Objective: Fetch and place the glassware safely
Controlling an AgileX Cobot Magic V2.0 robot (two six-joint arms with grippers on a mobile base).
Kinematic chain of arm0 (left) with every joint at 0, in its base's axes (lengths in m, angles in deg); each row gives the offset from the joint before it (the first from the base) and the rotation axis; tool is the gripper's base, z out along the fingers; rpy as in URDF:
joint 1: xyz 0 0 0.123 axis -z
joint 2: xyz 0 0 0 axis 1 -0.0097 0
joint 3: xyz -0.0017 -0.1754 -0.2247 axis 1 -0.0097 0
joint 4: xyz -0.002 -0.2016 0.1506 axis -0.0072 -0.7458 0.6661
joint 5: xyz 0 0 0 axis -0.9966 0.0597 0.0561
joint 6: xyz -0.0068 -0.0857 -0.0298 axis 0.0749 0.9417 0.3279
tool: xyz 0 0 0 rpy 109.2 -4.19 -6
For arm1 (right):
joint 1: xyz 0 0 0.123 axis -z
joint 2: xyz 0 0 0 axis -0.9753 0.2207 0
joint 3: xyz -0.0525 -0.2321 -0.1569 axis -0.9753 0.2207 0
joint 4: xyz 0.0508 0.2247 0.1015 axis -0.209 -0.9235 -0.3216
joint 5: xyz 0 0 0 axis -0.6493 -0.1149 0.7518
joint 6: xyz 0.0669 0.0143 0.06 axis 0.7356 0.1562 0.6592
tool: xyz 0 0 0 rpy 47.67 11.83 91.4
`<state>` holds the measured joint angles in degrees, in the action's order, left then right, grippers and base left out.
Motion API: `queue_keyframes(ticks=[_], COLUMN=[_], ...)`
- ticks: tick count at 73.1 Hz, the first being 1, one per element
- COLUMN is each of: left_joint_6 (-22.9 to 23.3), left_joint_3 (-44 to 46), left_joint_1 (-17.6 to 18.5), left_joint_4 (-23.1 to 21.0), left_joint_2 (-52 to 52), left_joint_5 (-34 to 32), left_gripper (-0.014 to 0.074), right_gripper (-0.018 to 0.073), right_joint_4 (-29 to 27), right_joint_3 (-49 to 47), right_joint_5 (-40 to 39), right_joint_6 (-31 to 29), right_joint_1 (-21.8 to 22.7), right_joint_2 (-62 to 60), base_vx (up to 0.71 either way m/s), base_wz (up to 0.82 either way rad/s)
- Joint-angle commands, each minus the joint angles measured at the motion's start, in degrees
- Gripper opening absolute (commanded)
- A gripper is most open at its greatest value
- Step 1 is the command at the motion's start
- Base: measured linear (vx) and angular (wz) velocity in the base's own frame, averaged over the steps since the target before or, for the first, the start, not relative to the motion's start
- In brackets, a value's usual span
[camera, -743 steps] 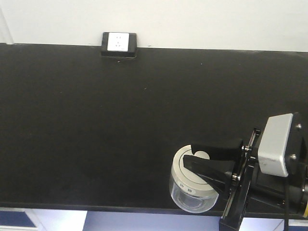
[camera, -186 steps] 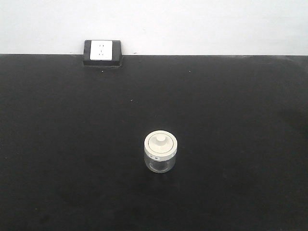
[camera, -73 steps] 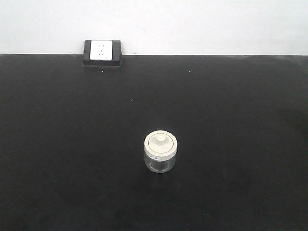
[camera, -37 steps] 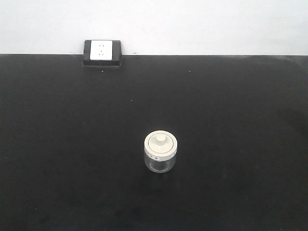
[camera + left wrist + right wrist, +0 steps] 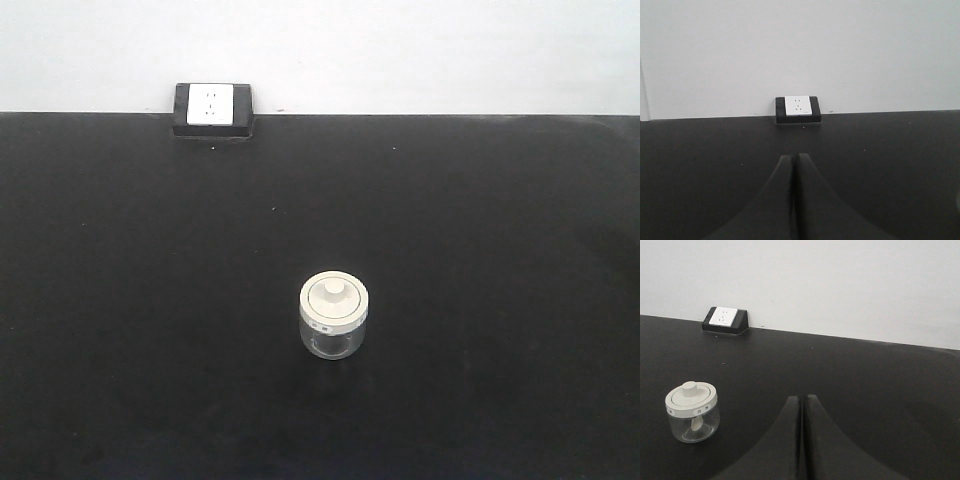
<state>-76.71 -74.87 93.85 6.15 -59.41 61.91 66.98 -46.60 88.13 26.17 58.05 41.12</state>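
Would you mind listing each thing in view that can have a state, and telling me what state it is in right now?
glass jar: upright on the black table, held by nothing.
lid: seated on the jar, closed.
left gripper: shut, empty, off the jar.
right gripper: shut, empty, jar to its left, apart.
wall socket: nothing plugged in.

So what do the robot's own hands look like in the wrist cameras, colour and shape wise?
Only the fingers show. The left hand has two matte black fingers, broad at the bottom of the picture and curving inward to narrow tips, with a thin seam between them. The right hand looks the same: black, smooth, flared at the base and tapered at the tips. No cables, markings or labels are visible on either, and the front view shows no arm.
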Motion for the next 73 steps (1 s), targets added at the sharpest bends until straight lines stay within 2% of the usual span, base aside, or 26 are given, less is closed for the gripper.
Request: queue_keyframes(ticks=[1,28,37,45,53,62,73], left_joint_6=[0.1,0.1,0.1,0.1,0.1,0.1,0.1], left_joint_3=[-1.77,-1.77,-1.77,-1.77,-1.77,-1.77,-1.77], left_joint_1=[0.47,0.47,0.47,0.47,0.47,0.47,0.47], left_joint_4=[-0.47,-0.47,-0.47,-0.47,-0.47,-0.47,-0.47], left_joint_2=[1.0,1.0,1.0,1.0,1.0,1.0,1.0], left_joint_5=[-4.51,-4.51,-4.51,-4.51,-4.51,-4.51,-4.51], left_gripper=[-0.0007,-0.0007,-0.0007,-0.0007,-0.0007,-0.0007,-0.0007], right_gripper=[-0.0008,-0.0008,-0.0008,-0.0008,-0.0008,-0.0008,-0.0008], right_joint_4=[0.78,0.46,-2.95,-7.06,-9.8,-9.59,-9.65], right_joint_3=[-1.45,-1.45,-1.32,1.34,7.6,13.8,19.3], right_joint_5=[-4.04,-4.29,-5.86,-10.85,-18.45,-25.74,-30.83], right_joint_6=[-0.21,-0.34,-1.81,-4.15,-7.79,-7.96,-7.7], right_joint_1=[0.1,0.54,5.28,11.14,14.84,14.67,13.54], right_joint_2=[1.23,1.23,1.23,1.23,1.05,1.05,1.05], base_vx=[0.0,0.0,0.0,0.0,0.0,0.0,0.0], base_wz=[0.0,0.0,0.0,0.0,0.0,0.0,0.0])
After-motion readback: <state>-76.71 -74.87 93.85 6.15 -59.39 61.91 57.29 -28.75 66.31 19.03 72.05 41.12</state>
